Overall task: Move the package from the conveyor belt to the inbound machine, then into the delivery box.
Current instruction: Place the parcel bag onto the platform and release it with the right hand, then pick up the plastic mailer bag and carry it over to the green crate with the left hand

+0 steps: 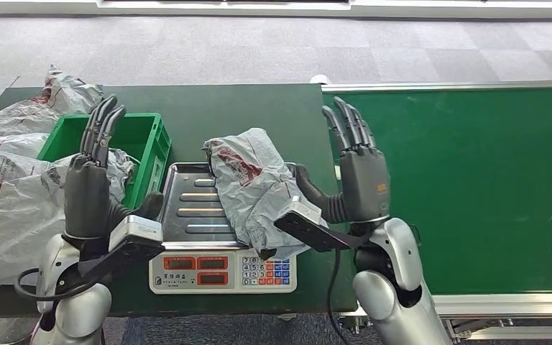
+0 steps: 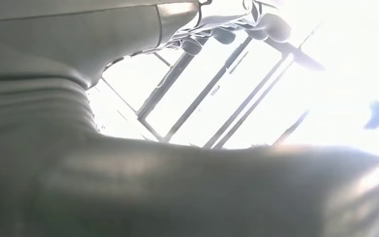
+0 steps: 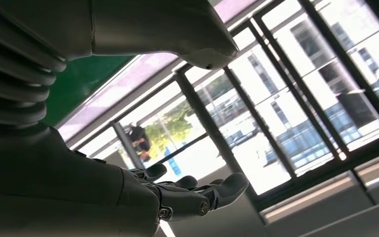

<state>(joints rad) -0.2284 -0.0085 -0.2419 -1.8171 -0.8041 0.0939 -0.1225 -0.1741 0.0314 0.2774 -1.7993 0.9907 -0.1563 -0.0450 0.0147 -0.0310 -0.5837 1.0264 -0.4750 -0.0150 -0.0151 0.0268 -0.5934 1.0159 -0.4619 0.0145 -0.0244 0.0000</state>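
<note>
Package on the scale tray, both hands raised and empty

Nearest, scale (image 1: pixel 223 272) at the worktop (image 1: pixel 244 108) front edge. On its steel tray (image 1: pixel 187 208), crumpled grey package (image 1: pixel 251 183). Flanking it, left hand (image 1: pixel 93 172) and right hand (image 1: pixel 359 162), upright, fingers apart, holding nothing. Beyond left, green crate (image 1: pixel 147 144), more bags (image 1: pixel 14 180). Right, green conveyor belt (image 1: pixel 489 180)

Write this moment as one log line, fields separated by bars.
package: on scale tray | left hand: open, raised | right hand: open, raised | green crate: beside scale
</note>
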